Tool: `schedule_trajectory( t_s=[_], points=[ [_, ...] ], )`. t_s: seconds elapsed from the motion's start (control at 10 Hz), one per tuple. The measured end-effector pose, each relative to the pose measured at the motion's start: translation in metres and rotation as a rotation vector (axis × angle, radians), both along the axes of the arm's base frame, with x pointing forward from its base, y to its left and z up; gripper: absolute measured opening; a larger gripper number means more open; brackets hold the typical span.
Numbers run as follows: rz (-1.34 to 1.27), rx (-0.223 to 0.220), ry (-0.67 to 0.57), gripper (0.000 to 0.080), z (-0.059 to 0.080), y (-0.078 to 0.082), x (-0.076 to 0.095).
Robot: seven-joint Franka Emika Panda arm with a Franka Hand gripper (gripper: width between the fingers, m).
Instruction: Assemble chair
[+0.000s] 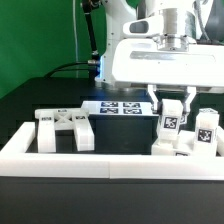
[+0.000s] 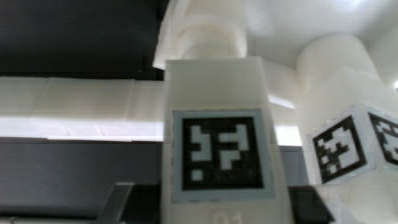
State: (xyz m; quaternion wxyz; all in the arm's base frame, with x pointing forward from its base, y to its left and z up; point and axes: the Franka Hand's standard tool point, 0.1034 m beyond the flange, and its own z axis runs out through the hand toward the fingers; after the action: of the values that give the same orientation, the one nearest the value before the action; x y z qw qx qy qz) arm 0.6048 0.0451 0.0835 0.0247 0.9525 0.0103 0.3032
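Note:
My gripper [image 1: 171, 103] is down at the exterior view's right, its jaws on either side of an upright white chair leg [image 1: 171, 124] with a square tag. It looks shut on this leg. In the wrist view the leg [image 2: 222, 120] fills the middle, between the dark fingers [image 2: 139, 205] of the gripper [image 2: 222, 208]. A second tagged chair part [image 1: 205, 131] stands just right of the leg, and shows in the wrist view too [image 2: 356, 145]. The leg's foot is among white parts [image 1: 175, 148] that are hard to separate. The X-braced back panel [image 1: 64, 128] lies at the left.
The long low white barrier wall [image 1: 90, 160] runs along the front and up the left side. The marker board [image 1: 120, 107] lies on the black table behind the parts. A green backdrop and black cables are at the back left.

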Motion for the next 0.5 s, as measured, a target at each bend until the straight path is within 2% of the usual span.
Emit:
schedule_trajectory(
  t_s=[0.5],
  points=[
    [0.002,-0.001,0.022,0.0291,-0.0025,-0.0003,-0.0007]
  ],
)
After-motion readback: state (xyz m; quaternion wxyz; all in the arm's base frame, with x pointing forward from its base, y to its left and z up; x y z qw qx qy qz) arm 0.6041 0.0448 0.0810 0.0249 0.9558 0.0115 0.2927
